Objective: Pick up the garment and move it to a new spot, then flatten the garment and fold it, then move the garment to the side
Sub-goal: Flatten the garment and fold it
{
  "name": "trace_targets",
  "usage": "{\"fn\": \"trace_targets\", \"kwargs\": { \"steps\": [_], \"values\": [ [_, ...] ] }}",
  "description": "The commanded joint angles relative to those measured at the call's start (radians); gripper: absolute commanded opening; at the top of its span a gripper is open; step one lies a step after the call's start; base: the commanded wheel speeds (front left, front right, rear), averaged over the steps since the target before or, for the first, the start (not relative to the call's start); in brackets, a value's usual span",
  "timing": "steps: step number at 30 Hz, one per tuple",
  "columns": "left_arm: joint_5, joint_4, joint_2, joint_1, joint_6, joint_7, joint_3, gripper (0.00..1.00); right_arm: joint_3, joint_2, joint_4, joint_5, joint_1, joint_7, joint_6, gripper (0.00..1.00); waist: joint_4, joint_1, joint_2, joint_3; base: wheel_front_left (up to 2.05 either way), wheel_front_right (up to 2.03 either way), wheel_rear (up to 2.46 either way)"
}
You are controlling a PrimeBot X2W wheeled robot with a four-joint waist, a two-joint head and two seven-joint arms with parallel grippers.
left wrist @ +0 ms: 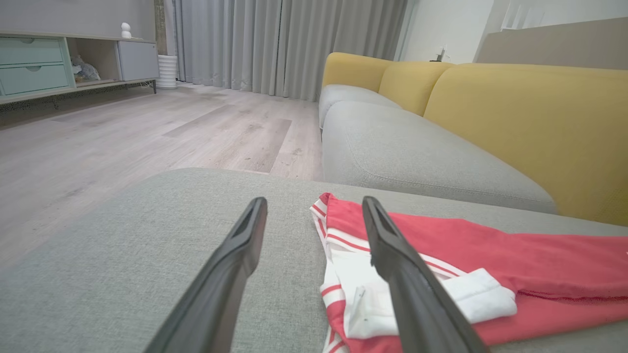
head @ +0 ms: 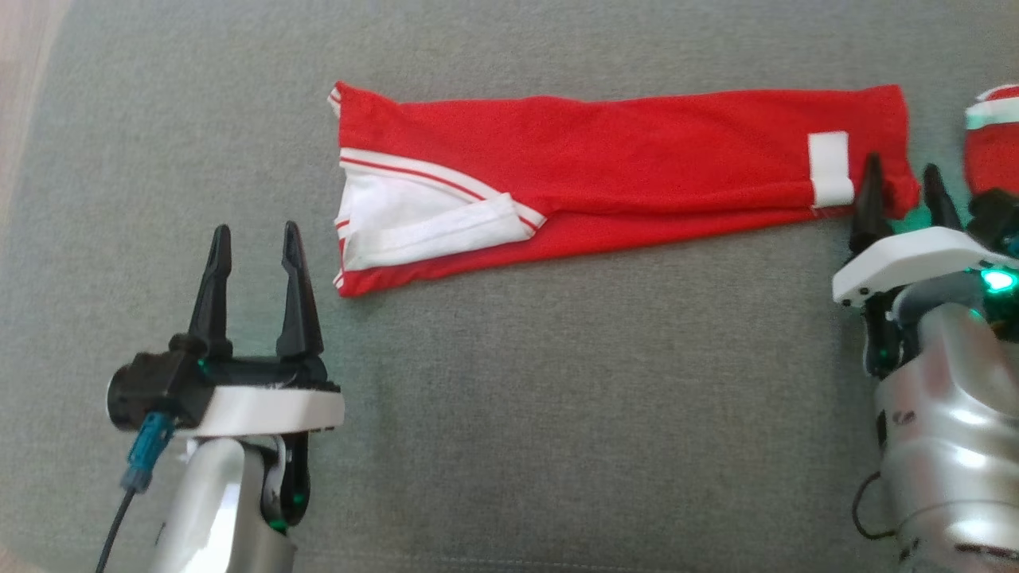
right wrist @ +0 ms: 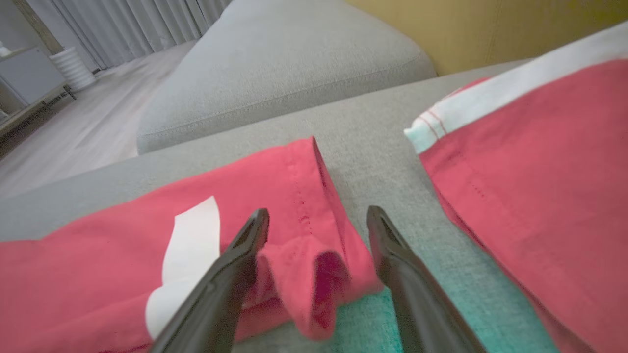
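Grey sofa cushion (head: 509,414), left gripper (head: 256,231) wide open and empty near the white-trimmed left end of the red garment (head: 637,159), folded into a long flat strip mid-cushion, right gripper (head: 901,165) wide open, clamping nothing, astride its bunched right corner.

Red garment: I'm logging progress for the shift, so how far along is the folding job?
Done: the red garment lies flattened in a long narrow strip on the grey cushion. In hand: the open right pincer straddles its bunched right-end corner; the open left pincer hovers short of the white-trimmed end, holding nothing. Left: gripping, folding it shorter, moving it aside.
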Motion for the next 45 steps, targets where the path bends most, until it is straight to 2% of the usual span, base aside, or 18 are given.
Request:
{"fn": "trace_targets", "kwargs": {
  "steps": [1,3,8,9,10,15,25,31,33,34,38,42,45],
  "values": [
    [0.011,-0.024,0.007,-0.038,-0.005,-0.005,0.036,1.00,-0.024,0.009,0.011,-0.042,-0.040,-0.007,-0.001,1.00,0.015,-0.0002,0.0000,0.014,0.00,0.00,0.00],
    [0.014,-0.020,0.004,-0.047,-0.008,-0.005,0.036,1.00,-0.075,0.009,0.063,-0.091,-0.058,-0.002,-0.001,1.00,0.019,-0.0002,0.0000,0.018,0.00,0.00,0.00],
    [0.018,-0.019,0.001,-0.056,-0.010,-0.005,0.037,1.00,-0.115,0.009,0.159,-0.153,-0.087,-0.003,-0.001,1.00,0.015,-0.0002,0.0000,0.020,0.00,0.00,0.00],
    [0.018,-0.019,0.000,-0.056,-0.009,-0.005,0.040,1.00,-0.118,0.009,0.180,-0.161,-0.094,-0.007,-0.001,0.45,0.011,-0.0002,0.0000,0.018,0.00,0.00,0.00],
    [0.019,-0.019,0.000,-0.055,-0.009,-0.005,0.042,1.00,-0.119,0.009,0.200,-0.165,-0.102,-0.013,-0.001,0.00,0.007,-0.0002,0.0000,0.015,0.00,0.00,0.00],
    [0.027,-0.018,-0.001,-0.048,-0.010,-0.005,0.058,1.00,-0.136,0.009,0.232,-0.193,-0.122,-0.049,-0.001,0.00,-0.033,-0.0002,0.0000,-0.017,0.00,0.00,0.00],
    [0.015,-0.030,-0.001,-0.028,-0.004,-0.005,0.070,1.00,-0.295,-0.003,-0.018,-0.341,-0.083,-0.035,-0.001,0.00,-0.076,-0.0002,0.0000,-0.076,0.00,0.00,0.00],
    [0.001,-0.031,-0.001,-0.008,0.004,-0.005,0.062,1.00,-0.255,0.006,-0.093,-0.313,-0.087,0.004,-0.001,0.00,-0.074,-0.0002,0.0000,-0.111,0.00,0.00,0.00],
    [-0.002,-0.032,-0.001,-0.002,0.007,-0.005,0.058,1.00,-0.207,0.008,-0.099,-0.278,-0.088,0.009,-0.001,0.00,-0.069,-0.0002,0.0000,-0.124,0.00,0.00,0.00],
    [-0.003,-0.032,-0.001,0.001,0.009,-0.005,0.055,1.00,-0.117,0.009,-0.075,-0.204,-0.093,0.009,-0.001,0.00,-0.060,-0.0002,0.0000,-0.137,0.00,0.00,0.00],
    [-0.003,-0.030,-0.001,0.010,0.010,-0.005,0.054,1.00,0.117,0.009,-0.042,-0.021,-0.093,0.006,-0.001,0.00,-0.040,-0.0002,0.0000,-0.160,0.00,0.00,0.00],
    [-0.006,-0.031,-0.001,0.015,0.013,-0.005,0.046,1.00,0.355,0.009,-0.072,0.169,-0.077,0.025,-0.001,0.00,-0.014,-0.0002,0.0000,-0.171,0.00,0.00,0.00],
    [-0.012,-0.034,-0.001,0.016,0.017,-0.005,0.036,1.00,0.493,0.009,-0.106,0.262,-0.064,0.040,-0.001,0.00,0.009,-0.0002,0.0000,-0.170,0.00,0.00,0.00]
  ]
}}
